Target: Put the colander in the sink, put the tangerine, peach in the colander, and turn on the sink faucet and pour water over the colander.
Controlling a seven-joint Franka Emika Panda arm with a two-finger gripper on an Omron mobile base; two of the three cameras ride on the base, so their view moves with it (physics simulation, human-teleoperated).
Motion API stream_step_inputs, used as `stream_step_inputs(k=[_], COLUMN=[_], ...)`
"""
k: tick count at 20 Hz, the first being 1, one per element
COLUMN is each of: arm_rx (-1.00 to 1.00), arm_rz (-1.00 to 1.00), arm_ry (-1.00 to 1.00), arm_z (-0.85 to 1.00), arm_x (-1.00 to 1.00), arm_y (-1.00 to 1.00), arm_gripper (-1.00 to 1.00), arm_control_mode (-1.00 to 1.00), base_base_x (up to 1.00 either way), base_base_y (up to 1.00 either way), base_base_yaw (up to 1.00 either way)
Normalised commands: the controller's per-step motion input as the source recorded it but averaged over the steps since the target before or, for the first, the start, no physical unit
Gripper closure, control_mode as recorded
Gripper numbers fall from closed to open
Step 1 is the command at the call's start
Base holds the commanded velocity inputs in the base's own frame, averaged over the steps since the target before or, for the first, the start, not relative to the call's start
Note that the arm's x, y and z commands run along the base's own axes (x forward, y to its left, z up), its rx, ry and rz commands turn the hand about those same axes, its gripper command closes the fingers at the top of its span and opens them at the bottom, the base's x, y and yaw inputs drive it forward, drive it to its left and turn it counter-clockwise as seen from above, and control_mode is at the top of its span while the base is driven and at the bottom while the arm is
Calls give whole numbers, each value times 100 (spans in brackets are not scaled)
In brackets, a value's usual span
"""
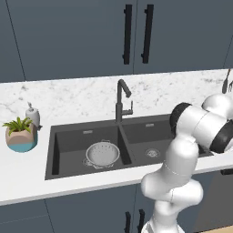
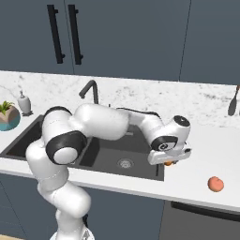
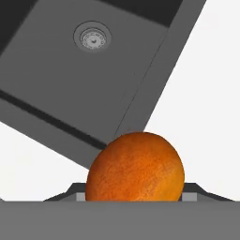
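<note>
The silvery colander (image 1: 103, 154) sits in the left basin of the dark sink (image 1: 68, 141). The faucet (image 1: 120, 98) stands behind the divider with its spout turned toward the right. My gripper (image 2: 169, 161) hangs low over the white counter at the sink's (image 2: 108, 154) right rim. It is shut on the tangerine (image 3: 135, 173), which is wedged between the two fingertips. That bright orange fruit peeks out under the hand as the tangerine (image 2: 168, 163). The peach (image 2: 215, 183) lies on the counter further right, apart from the gripper.
A teal-and-tan plant pot (image 1: 20, 135) and a white soap dispenser (image 1: 32, 114) stand left of the sink. A dark utensil (image 2: 233, 104) leans at the back right. The right basin's drain (image 3: 93, 37) lies to the left of the hand.
</note>
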Motion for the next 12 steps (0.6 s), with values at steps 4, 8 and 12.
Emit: stream_step_inputs(k=[4, 8, 12], arm_rx=[0, 0, 0], arm_rz=[-6, -7, -9], arm_ry=[-10, -2, 0], arm_z=[74, 56, 32], arm_x=[0, 0, 0], arm_y=[100, 100, 100], arm_gripper=[100, 100, 100], arm_control_mode=[-100, -100, -100], base_base_x=[0, 0, 0], base_base_y=[0, 0, 0], base_base_yaw=[0, 0, 0])
